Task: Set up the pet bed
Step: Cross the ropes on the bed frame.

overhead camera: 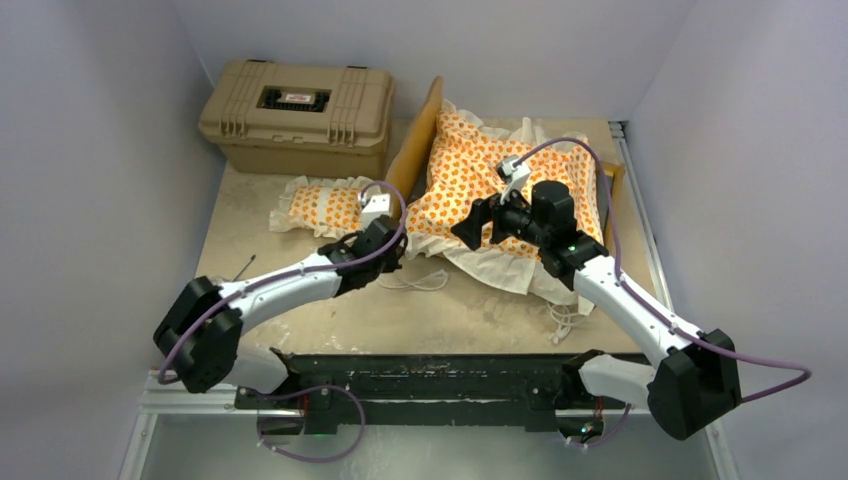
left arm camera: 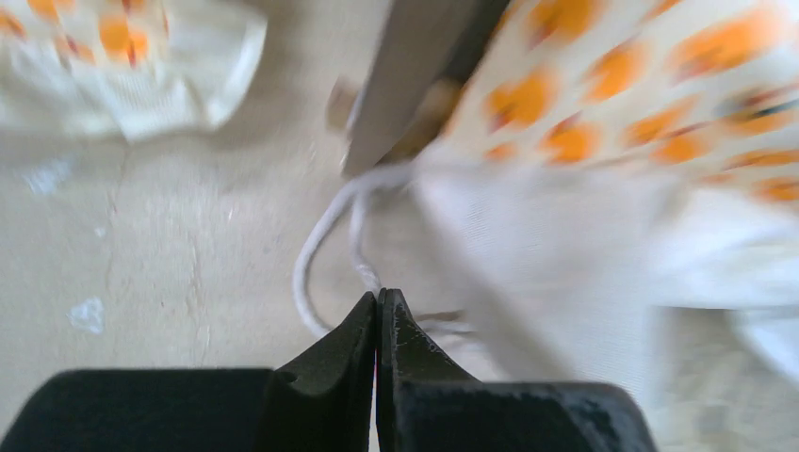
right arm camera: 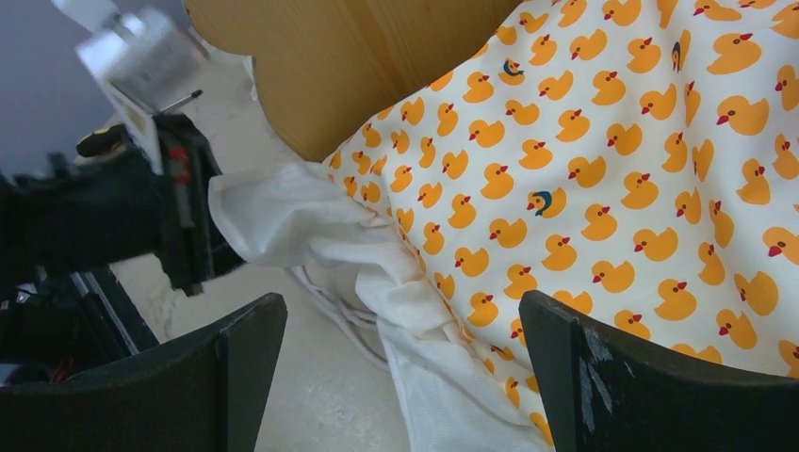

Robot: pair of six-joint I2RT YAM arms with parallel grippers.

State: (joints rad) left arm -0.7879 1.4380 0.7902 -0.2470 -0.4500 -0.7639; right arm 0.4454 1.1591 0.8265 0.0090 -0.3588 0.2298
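Now with left gripper (left arm camera: 379, 298) pressed shut at white tie cord (left arm camera: 309, 240); orange-duck-print, white-ruffled mattress cushion (overhead camera: 470, 170) just ahead-right, nearer wide-spread right gripper (right arm camera: 400, 311), askew across light-wood bed frame (overhead camera: 418, 135).

Wears white shells between blocky black joints on the left arm (overhead camera: 285, 280) and the right arm (overhead camera: 625, 300) (lower left and lower right of the top view). Trails purple cable (overhead camera: 600, 170) off each wrist, beside a small white camera box (overhead camera: 375, 208). Ends in black wedge fingers (right arm camera: 660, 377), scuffed pale along edges.
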